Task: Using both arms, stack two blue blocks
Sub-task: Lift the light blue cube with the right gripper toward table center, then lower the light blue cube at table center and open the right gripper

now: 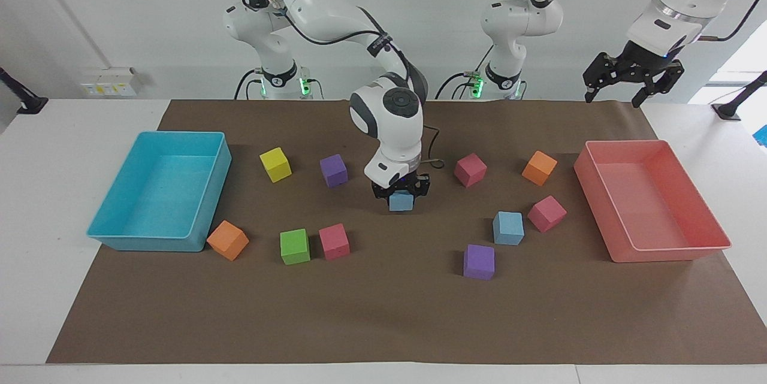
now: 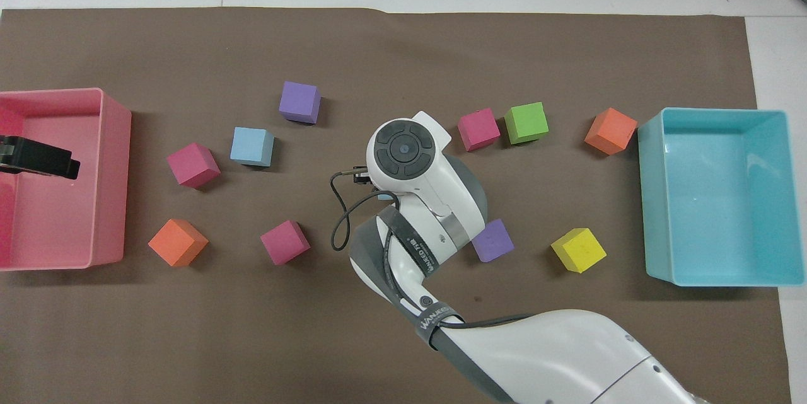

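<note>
My right gripper is shut on one light blue block and holds it low over the middle of the brown mat; whether it touches the mat I cannot tell. From overhead the right wrist covers that block except for a sliver. The second blue block rests on the mat toward the left arm's end, between a magenta cube and a purple cube. My left gripper waits open and raised by the pink tray, holding nothing.
A turquoise tray stands at the right arm's end. Loose cubes lie around: yellow, purple, orange, green and pink near it, magenta and orange near the pink tray.
</note>
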You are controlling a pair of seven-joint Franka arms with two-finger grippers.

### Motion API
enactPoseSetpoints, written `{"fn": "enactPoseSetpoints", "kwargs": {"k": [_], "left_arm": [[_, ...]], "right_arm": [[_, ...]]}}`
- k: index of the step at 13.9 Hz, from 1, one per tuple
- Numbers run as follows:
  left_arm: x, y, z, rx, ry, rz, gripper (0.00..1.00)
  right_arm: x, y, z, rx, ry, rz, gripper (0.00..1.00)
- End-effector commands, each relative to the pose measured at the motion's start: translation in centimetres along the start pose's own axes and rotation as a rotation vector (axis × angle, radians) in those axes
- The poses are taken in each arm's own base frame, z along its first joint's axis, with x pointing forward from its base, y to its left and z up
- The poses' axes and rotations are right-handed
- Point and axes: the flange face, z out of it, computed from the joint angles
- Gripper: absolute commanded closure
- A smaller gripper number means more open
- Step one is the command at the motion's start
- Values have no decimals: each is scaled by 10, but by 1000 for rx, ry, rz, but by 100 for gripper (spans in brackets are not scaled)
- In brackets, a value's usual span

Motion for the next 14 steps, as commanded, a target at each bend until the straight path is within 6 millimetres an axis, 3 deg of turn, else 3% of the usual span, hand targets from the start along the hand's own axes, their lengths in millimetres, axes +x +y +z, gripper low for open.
{"fn": "enactPoseSetpoints", "kwargs": {"k": [1, 12, 14], "left_arm": [[-9, -1, 0, 10, -6, -3, 0], [-9, -1, 0, 10, -6, -3, 0], [-9, -1, 0, 10, -6, -3, 0]], "right_arm": [[6, 7, 11, 1, 39, 26, 100], [-10, 6, 32, -24, 3, 85, 100], [-11, 6, 33, -28, 3, 71, 96]]}}
